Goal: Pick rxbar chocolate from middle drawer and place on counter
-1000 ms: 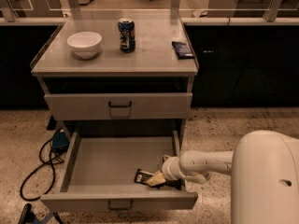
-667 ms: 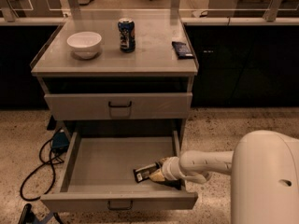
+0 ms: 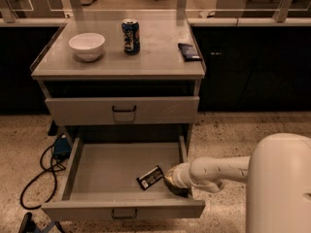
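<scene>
Looking down on a speckled stone floor and a grey drawer cabinet, with a long dark-fronted bench and clear panels behind. Finding on the pale grey tabletop, between low side rims, a white bowl at the left, a blue drink can to its right and a flat dark blue packet near the right edge, each apart from the others. Seeing the upper drawer pushed in and the middle drawer pulled out wide, holding the rxbar chocolate on its floor toward the front right, lying aslant with its right end further back. Noting the gripper inside that drawer near the front right corner, reaching in from the right on a white arm, right against the bar's right end. Being unable to tell whether clamping the bar or merely meeting it. Losing the robot's white body past the right and bottom edges, and part of a black cable and a small blue box behind the drawer's left wall. Comparing with a moment ago: finding the bar shifted slightly toward the drawer's back and slanting more steeply, the gripper staying at its right end, and bowl, can and packet keeping their places.
</scene>
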You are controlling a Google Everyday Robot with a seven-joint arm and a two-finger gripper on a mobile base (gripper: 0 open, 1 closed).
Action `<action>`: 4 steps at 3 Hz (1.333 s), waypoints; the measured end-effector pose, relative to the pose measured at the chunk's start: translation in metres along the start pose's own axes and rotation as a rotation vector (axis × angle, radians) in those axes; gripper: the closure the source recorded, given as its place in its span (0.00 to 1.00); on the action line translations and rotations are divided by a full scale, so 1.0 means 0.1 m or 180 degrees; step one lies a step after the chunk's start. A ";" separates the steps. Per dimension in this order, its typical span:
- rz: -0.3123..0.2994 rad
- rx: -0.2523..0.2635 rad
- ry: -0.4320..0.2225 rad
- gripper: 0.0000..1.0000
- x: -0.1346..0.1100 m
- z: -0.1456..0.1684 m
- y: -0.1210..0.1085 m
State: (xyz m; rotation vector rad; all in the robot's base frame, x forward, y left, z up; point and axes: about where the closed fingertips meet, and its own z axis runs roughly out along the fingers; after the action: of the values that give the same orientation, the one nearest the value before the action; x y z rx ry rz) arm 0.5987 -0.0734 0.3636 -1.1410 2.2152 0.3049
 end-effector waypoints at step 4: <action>-0.0064 0.0219 0.0026 0.53 -0.07 -0.34 0.00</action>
State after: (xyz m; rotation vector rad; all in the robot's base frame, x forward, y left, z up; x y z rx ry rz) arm 0.5876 -0.0844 0.3943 -1.1284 2.2026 0.2143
